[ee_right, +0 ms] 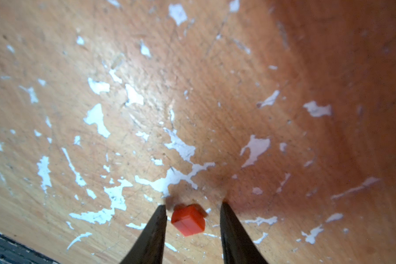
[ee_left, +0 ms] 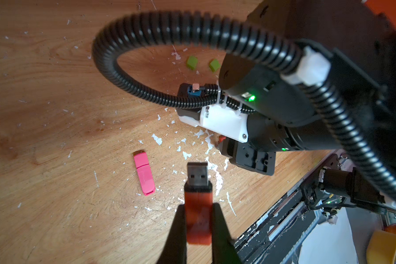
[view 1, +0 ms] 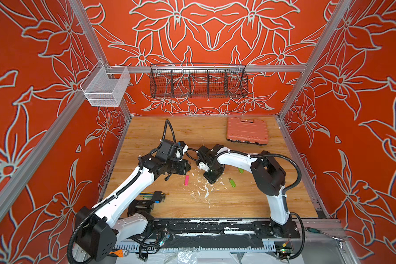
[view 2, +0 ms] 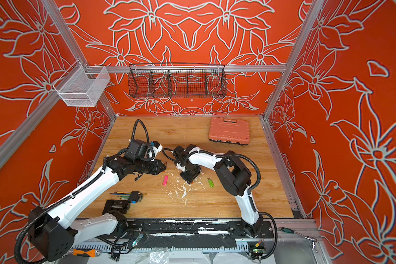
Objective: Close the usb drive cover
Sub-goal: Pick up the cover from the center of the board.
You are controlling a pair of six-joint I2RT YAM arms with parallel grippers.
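Observation:
My left gripper (ee_left: 198, 206) is shut on the orange usb drive (ee_left: 198, 226), held above the table with its bare metal plug (ee_left: 197, 176) pointing away from the fingers. In both top views this gripper (view 1: 189, 166) (view 2: 164, 165) hovers mid-table. The drive's small orange cover (ee_right: 188, 220) lies on the wood. My right gripper (ee_right: 193, 204) stands open over the cover, one finger on each side, with gaps showing. That gripper (view 1: 212, 181) (view 2: 190, 181) points straight down at the table, just right of the left one.
A closed pink usb drive (view 1: 186, 180) (ee_left: 144, 174) lies between the arms. A green drive (view 1: 232, 182) and a green cap (view 1: 241, 170) lie further right. An orange tool case (view 1: 247, 131) sits at the back right, hex keys (view 1: 156, 196) at the front left. White flecks cover the wood.

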